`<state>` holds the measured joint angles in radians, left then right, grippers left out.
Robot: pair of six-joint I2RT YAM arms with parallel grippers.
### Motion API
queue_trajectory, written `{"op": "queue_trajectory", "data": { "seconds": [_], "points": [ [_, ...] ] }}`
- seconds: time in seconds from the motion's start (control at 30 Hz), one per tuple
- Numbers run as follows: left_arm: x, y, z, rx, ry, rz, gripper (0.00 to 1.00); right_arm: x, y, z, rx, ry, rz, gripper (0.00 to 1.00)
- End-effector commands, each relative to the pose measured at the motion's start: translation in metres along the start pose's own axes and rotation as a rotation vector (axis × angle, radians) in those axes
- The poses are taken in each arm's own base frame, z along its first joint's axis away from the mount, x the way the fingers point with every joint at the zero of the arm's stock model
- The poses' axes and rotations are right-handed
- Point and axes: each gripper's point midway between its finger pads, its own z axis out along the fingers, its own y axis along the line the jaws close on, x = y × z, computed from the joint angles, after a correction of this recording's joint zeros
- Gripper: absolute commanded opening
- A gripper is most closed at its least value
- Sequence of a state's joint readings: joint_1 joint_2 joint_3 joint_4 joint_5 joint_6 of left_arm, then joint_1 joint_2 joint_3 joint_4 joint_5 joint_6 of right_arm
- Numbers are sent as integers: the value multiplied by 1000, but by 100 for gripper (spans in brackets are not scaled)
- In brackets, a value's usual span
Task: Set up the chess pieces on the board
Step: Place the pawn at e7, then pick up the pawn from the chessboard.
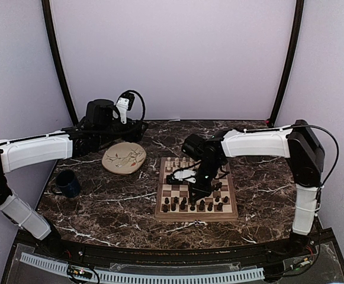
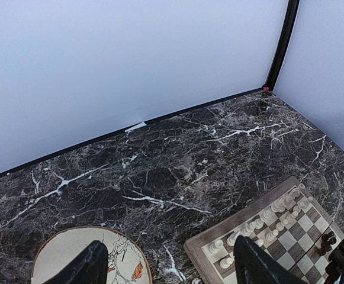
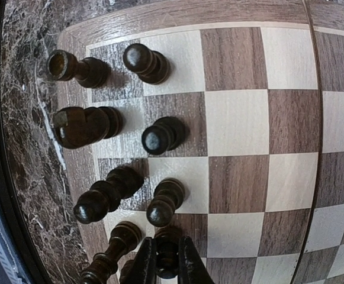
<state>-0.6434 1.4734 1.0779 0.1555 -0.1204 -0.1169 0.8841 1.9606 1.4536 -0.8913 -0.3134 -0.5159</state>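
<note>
The board (image 1: 160, 210) lies at the table's centre right. Dark chess pieces (image 1: 193, 205) fill its near rows and pale chess pieces (image 1: 177, 163) its far rows. My right gripper (image 1: 198, 190) reaches down over the near half. In the right wrist view it (image 3: 167, 267) is shut on a dark pawn (image 3: 167, 251) standing on its square, beside other dark pieces (image 3: 163, 135). My left gripper (image 2: 170, 266) hangs open and empty above the table, between the plate (image 2: 71, 248) and the board's pale corner (image 2: 243, 216).
A round cream plate (image 1: 124, 158) with a drawn pattern sits left of the board. A dark blue mug (image 1: 68, 183) stands near the left edge. White walls and black poles enclose the dark marble table.
</note>
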Motion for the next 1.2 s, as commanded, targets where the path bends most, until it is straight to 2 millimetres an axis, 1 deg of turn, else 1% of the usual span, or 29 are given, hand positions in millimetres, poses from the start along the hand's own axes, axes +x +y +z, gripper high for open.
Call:
{"op": "queue_trajectory", "data": {
  "seconds": [0.0,0.13,0.2,0.3,0.4,0.47,0.53,0.7,0.73,1.07,1.17],
  "points": [
    [-11,-1,-3,7,-18,-9,75,-4,0,0,9,5,-13,15],
    [-11,-1,-3,7,-17,-8,75,-5,-1,-3,21,2,-10,20],
    [-11,-1,-3,8,-17,-8,75,-8,2,-8,19,-10,-14,22],
    [-11,-1,-3,6,-17,-7,75,-13,7,-22,13,-44,-28,25],
    [-11,-1,-3,7,-17,-7,75,-15,7,-40,16,-83,-24,27],
    [-12,-2,-3,9,-18,-7,75,-12,3,-50,17,-101,-5,28],
    [-12,-2,-3,10,-18,-7,75,-5,-7,-58,40,-117,26,29],
    [-11,-2,-2,13,-16,-8,75,25,-41,-63,144,-96,132,28],
    [-10,-2,-2,13,-13,-8,75,43,-57,-64,202,-73,173,27],
    [-9,-2,-1,13,-8,-7,75,58,-68,-50,238,-8,188,27],
    [-9,-3,-1,15,-9,-7,75,58,-69,-49,241,-4,187,27]
  ]
}}
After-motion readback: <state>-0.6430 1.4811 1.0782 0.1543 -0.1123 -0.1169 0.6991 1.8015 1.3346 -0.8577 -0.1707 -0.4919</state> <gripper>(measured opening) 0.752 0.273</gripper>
